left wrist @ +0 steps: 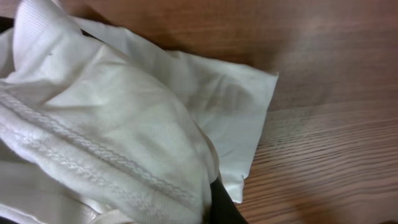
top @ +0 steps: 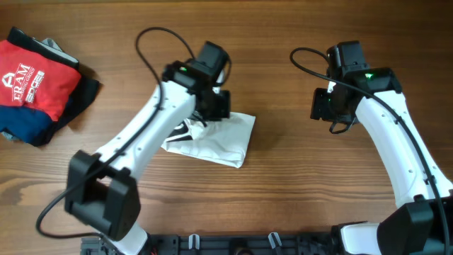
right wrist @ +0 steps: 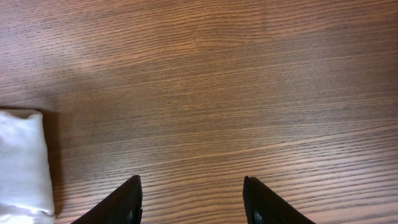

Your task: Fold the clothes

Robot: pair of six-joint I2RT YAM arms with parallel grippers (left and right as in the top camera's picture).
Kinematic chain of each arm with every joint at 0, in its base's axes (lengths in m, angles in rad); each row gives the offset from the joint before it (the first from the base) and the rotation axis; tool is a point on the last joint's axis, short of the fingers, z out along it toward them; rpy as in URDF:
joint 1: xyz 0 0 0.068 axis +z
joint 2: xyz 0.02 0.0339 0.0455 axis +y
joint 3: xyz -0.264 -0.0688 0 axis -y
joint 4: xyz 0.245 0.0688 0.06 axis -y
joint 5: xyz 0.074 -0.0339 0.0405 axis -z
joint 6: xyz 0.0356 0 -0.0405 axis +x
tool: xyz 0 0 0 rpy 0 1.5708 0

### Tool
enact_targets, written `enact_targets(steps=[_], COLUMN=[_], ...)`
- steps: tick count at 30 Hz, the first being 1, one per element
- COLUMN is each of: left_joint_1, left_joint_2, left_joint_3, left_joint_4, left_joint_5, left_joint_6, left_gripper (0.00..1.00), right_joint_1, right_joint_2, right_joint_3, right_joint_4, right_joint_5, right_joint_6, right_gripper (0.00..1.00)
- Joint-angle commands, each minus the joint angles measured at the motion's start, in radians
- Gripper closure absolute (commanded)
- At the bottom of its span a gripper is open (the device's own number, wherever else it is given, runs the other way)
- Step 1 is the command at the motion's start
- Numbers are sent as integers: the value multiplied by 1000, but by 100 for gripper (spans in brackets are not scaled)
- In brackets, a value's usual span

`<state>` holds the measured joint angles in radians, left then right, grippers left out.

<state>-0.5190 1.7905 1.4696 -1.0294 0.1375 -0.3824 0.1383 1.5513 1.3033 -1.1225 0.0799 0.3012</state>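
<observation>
**Nearly square: white shirt bunched in the left end effector, right one apart over bare wood**

Nearest the robot's base, the counter shows a broad band of bare wood along the front edge, between the two arms.

Further in, at mid-counter, lies one shirt, white and gathered into a compact, roughly four-sided parcel. Its front and right edges run fairly straight, and a black print shows at its left side. The left end effector sits on the shirt's far left corner, pinched together on the cloth. From the left wrist, the fabric bulges up close to the lens, and one dark finger peeps out beneath it. A flat layer spreads on the wood behind.

To the right, well apart from the shirt, the right end effector hangs over bare wood with its fingers spread and nothing between them. The shirt's edge just shows at the left of its view.

Farthest off, at the far left corner, one red garment lies on one navy garment.
</observation>
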Motion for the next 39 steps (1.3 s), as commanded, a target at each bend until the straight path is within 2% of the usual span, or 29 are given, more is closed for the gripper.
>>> enact_targets(steps=[1,10,12,15,17,19,24,26,27,29,32,36,39], left_joint_1=[-55,-93,-93,-93,-89,-69,29,91,134,240,354,451,476], left_joint_2=[49,50,50,50,42,16,-95,-139,-161,-183,-163,-74,17], left_joint_3=[15,15,15,15,16,18,18,18,18,17,15,15,13], left_joint_4=[4,21,23,23,23,27,22,20,19,19,19,-2,-20], left_joint_5=[-46,-45,-41,51,162,207,213,182,148,64,51,51,52], left_joint_6=[-48,-53,-53,-52,-51,-47,40,39,39,38,38,38,38], left_gripper=[92,89,85,77,76,76,75,74,74,66,62,62,62], right_joint_1=[-3,-3,-3,-3,-3,-3,-3,-3,-3,5,43,192,294], right_joint_2=[3,3,3,3,3,3,3,3,3,3,3,16,69], right_joint_3=[7,7,7,7,7,7,7,7,7,7,7,7,7], right_joint_4=[-8,-13,-13,-16,-15,-15,-14,-6,8,61,110,215,306], right_joint_5=[17,16,16,16,16,13,12,-6,-50,-318,-496,-491,-449], right_joint_6=[-14,-13,-13,-13,-13,-13,-12,-14,-38,-220,-274,-274,-271], right_gripper=[47,47,47,47,47,47,47,47,46,46,44,38,37])
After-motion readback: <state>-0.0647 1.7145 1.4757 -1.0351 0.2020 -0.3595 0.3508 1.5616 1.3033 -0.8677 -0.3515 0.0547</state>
